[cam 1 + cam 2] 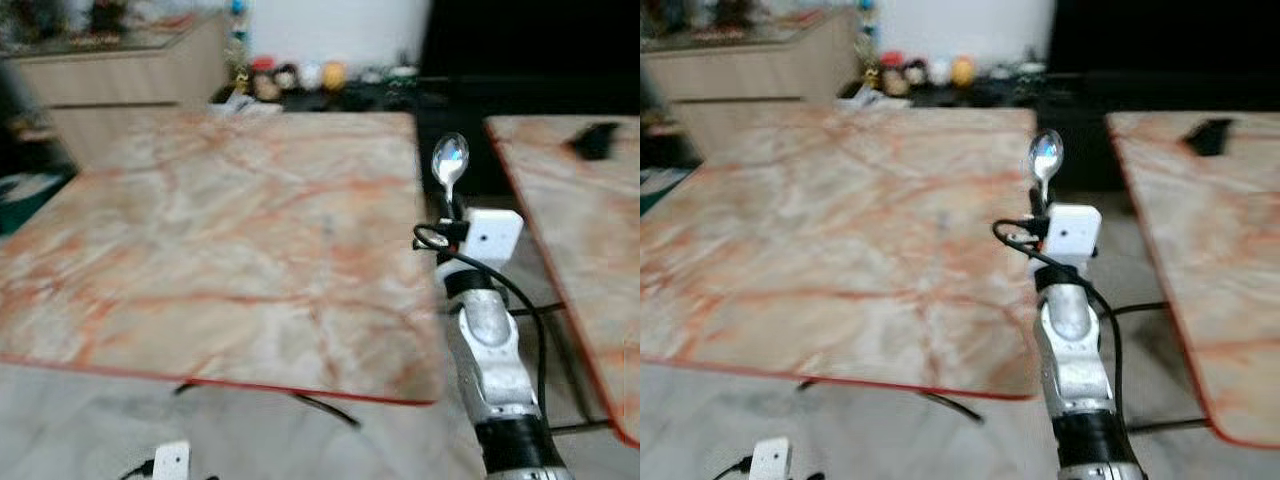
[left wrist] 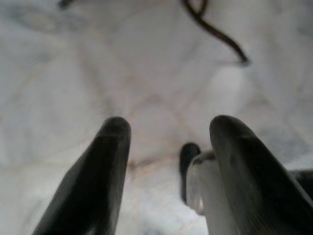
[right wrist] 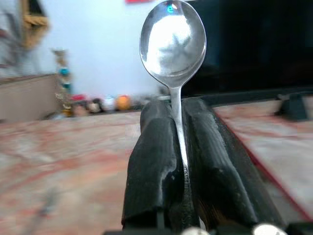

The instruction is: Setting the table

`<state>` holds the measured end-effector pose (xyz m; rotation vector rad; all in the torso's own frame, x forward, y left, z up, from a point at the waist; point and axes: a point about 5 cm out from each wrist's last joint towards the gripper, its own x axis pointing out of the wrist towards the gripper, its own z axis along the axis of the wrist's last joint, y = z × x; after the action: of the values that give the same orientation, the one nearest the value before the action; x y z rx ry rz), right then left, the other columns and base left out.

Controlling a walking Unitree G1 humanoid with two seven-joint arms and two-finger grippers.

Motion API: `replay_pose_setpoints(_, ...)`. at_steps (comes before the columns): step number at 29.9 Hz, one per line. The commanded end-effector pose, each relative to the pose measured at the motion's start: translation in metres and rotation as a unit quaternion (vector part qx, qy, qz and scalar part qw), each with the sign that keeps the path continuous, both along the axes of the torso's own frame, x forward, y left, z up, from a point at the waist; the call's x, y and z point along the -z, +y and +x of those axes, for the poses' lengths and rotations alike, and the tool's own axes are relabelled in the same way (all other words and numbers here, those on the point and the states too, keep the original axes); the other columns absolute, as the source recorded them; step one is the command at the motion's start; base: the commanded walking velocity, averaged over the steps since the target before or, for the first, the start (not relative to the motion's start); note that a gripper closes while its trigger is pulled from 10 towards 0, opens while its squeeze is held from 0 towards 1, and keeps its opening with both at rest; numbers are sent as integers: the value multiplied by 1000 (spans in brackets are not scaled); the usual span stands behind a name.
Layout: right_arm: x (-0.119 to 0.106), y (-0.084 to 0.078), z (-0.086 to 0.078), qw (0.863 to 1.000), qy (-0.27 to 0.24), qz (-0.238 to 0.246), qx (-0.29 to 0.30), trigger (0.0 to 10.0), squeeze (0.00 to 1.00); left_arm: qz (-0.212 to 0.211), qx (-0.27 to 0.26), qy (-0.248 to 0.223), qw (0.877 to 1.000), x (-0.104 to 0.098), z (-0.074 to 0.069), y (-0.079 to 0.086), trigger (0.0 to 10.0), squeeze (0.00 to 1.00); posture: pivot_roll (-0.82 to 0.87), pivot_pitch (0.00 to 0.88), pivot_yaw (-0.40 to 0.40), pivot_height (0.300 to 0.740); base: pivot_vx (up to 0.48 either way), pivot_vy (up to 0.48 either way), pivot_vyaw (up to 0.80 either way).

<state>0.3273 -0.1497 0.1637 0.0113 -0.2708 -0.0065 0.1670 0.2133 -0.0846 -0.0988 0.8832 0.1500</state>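
A silver spoon (image 1: 449,160) stands upright, bowl up, with my right gripper (image 3: 177,110) shut on its handle. The spoon's bowl (image 3: 172,36) rises above the two black fingers (image 3: 154,161). My right arm (image 1: 1070,340) is raised in the gap beside the right edge of a large marble table (image 1: 220,230). My left gripper (image 2: 168,134) hangs low and open over the pale floor, nothing between its fingers (image 2: 105,166).
A second marble table (image 1: 575,220) stands to the right with a dark object (image 1: 597,140) on it. Black table legs stand on the floor. A counter (image 1: 120,75) and small colourful items (image 1: 300,78) sit at the back.
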Motion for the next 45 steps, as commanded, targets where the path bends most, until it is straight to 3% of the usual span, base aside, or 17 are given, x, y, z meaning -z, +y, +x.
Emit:
replay_pose_setpoints(1, -8, 7, 1, 1000, -16, 0, -10, 10000, 0, 1, -7, 9, 1000, 2, -6, 3, 10000, 0, -109, 0, 48, 740, 0, -356, 0)
replay_pose_setpoints(45, -15, 7, 4, 1000, -30, -2, -4, 10000, 0, -3, -1, 8, 1000, 3, -8, 3, 10000, 0, -121, 0, 53, 740, 0, -356, 0)
